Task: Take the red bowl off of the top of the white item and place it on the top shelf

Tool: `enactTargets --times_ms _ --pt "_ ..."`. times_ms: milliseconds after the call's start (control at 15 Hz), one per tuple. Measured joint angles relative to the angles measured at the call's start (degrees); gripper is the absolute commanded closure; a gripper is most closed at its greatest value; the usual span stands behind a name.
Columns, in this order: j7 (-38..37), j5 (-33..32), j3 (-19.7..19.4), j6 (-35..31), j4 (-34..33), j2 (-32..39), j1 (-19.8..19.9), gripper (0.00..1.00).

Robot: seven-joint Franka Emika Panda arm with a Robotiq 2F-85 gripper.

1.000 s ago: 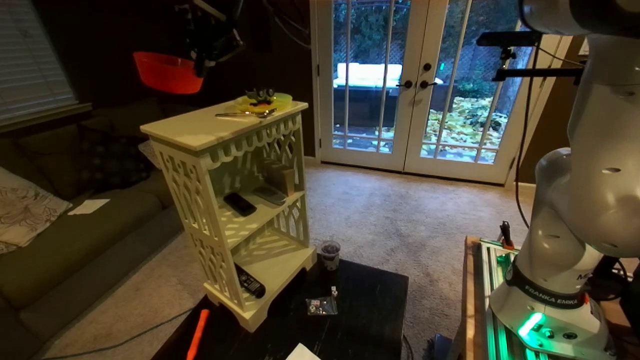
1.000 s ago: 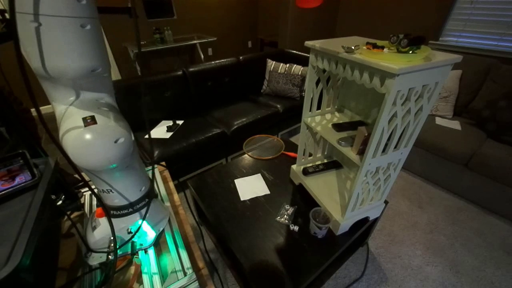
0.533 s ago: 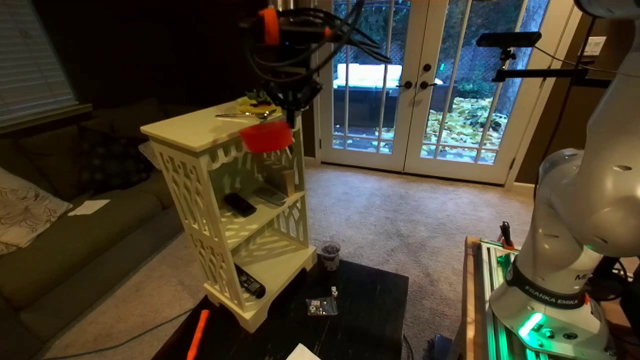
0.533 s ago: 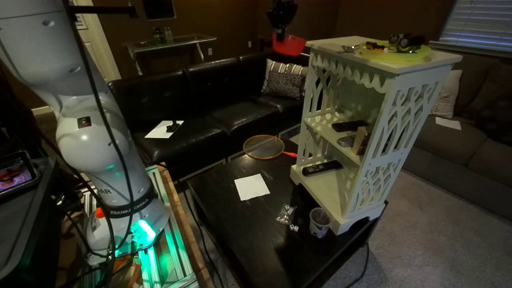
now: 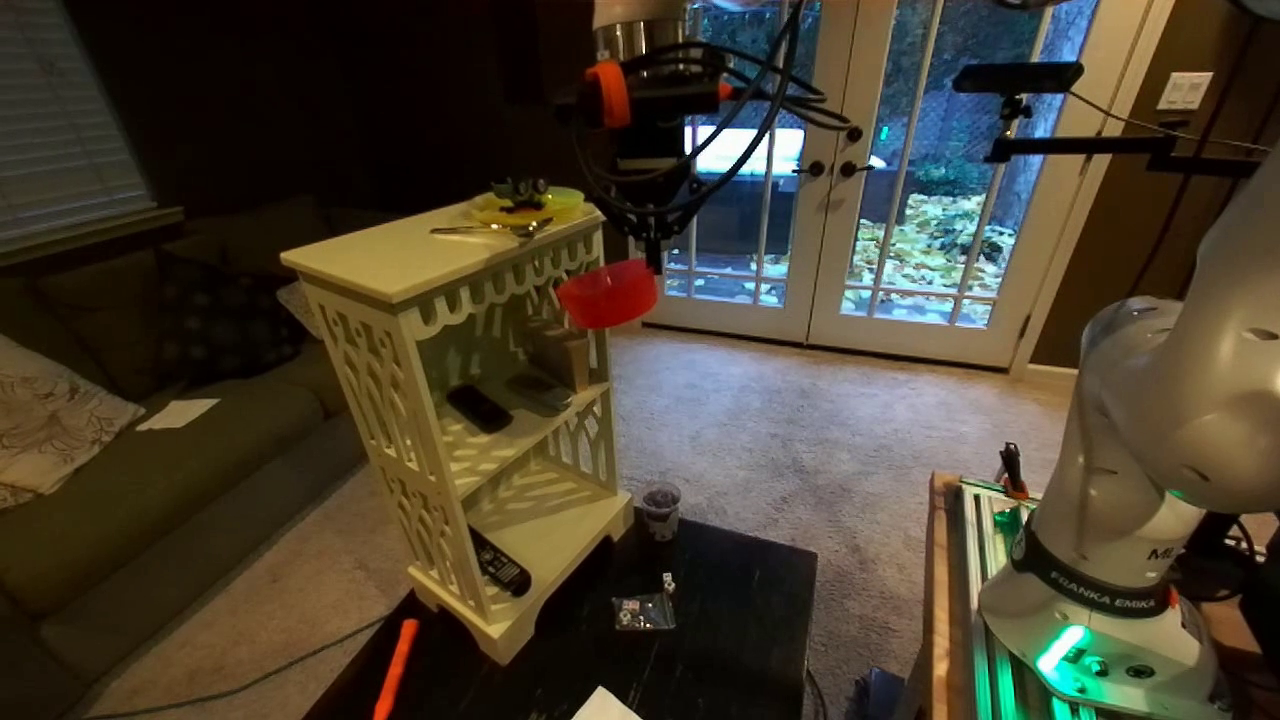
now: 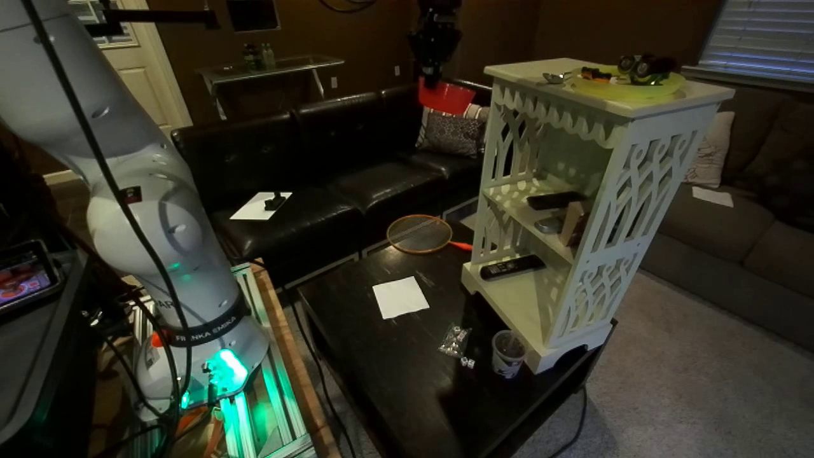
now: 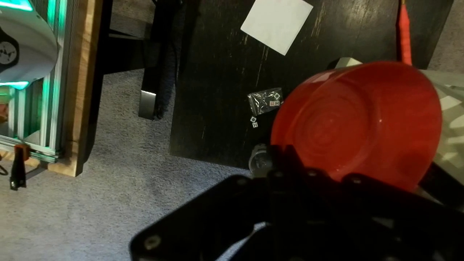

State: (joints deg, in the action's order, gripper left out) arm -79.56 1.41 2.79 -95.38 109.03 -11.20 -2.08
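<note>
Red bowl (image 5: 608, 296) in mid-air, slightly tilted, apart from white shelf unit (image 5: 370, 262) on its front side, jaws nearly closed, bowl rim pinched between, top shelf (image 5: 472, 458) inside unit, yellow plate (image 6: 626, 94) on unit's flat top, black worktop (image 5: 735, 600) under unit.

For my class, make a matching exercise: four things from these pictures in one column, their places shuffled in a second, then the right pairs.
Things
1. red bowl
2. remote control
3. yellow-green plate
4. cup

Places
A. on the black table
B. on top of the white unit
C. gripped by the fingers
D. on the white unit's lowest tier

Pairs: 1-C; 2-D; 3-B; 4-A
</note>
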Motion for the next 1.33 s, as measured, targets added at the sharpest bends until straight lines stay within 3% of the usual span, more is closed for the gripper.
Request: enactTargets --times_ms 200,400,867,1133,1333 --pt "0.00 0.62 -0.01 -1.11 0.79 0.15 0.13 0.99" --pt "1.02 2.83 -0.74 -4.96 5.73 -0.50 0.78 0.99" --pt "5.99 10.31 -3.31 -28.21 28.41 -7.94 3.34 0.99" --pt "5.37 9.08 1.31 -40.24 38.74 -8.09 3.26 0.99" --pt "-1.23 3.59 7.31 -47.63 41.64 -5.70 3.37 0.99"
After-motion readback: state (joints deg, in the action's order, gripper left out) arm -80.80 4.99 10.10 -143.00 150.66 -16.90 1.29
